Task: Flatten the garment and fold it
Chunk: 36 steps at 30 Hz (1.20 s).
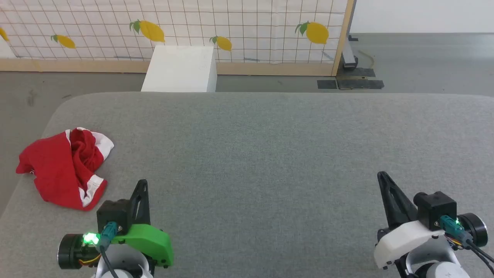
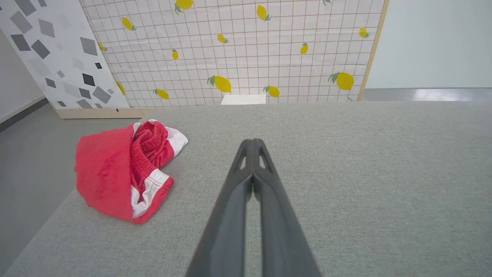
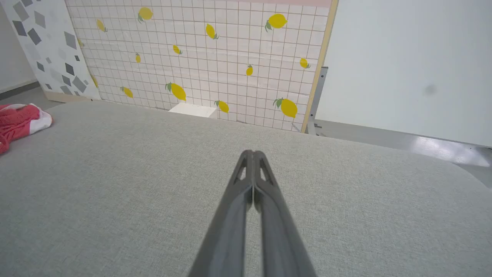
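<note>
We see the garment (image 1: 63, 170), bright red shorts with white bands, lying crumpled in a loose heap at the left side of a wide grey padded surface (image 1: 270, 154), close to its left edge; part of the red cloth seems to lap over that edge, though we cannot be sure; a gathered, ribbed waistband (image 2: 150, 142) is bunched in the middle of the heap, and a white hem band (image 2: 148, 192) curls along the near side.

We judge the cloth to be light, soft and limp; it will sag and drag rather than keep any shape, and the fabric-covered top may cling to it a little; nothing here looks fragile. The near hem band and the waistband look like the firmest places to pinch, since their edges are thicker than the single layer of red cloth.

The left gripper (image 1: 142, 185) rests just beside the heap, to its right and nearer us, fingers pressed together and holding nothing; the right gripper (image 1: 382, 175) sits well apart at the far right, likewise closed and empty.

Beyond the surface stand a white box (image 1: 181, 69) and a tiled screen printed with lemons (image 1: 239, 23).
</note>
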Tool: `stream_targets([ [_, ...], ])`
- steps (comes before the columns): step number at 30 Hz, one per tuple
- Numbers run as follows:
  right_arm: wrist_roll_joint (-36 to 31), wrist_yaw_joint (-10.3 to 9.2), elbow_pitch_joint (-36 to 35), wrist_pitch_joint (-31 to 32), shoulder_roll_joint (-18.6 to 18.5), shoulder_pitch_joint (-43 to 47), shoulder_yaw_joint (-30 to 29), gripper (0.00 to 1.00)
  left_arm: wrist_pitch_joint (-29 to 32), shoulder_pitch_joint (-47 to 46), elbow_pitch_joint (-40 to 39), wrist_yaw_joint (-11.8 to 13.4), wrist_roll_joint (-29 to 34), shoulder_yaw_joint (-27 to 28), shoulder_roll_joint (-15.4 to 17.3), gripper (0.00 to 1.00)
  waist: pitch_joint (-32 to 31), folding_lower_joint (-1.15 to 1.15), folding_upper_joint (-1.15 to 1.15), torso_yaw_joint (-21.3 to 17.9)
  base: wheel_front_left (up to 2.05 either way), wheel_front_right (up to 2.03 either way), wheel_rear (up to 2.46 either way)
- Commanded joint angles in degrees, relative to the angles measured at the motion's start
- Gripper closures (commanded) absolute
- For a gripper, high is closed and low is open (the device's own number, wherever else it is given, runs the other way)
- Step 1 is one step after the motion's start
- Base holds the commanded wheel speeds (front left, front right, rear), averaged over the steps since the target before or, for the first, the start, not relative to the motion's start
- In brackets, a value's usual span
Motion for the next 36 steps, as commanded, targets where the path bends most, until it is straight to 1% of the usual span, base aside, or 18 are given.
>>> stream_targets([
  [1,-0.27,-0.09,-0.29,-0.01,0.11,-0.89,0.07,1.0,0.08,-0.49,-0.15,-0.05,0.74,0.19,-0.17,1.0,0.0,0.0,0.0,0.0,0.0,0.0,0.0],
  [36,-0.27,-0.09,-0.29,-0.01,0.11,-0.89,0.07,1.0,0.08,-0.49,-0.15,-0.05,0.74,0.19,-0.17,1.0,0.0,0.0,0.0,0.0,0.0,0.0,0.0],
])
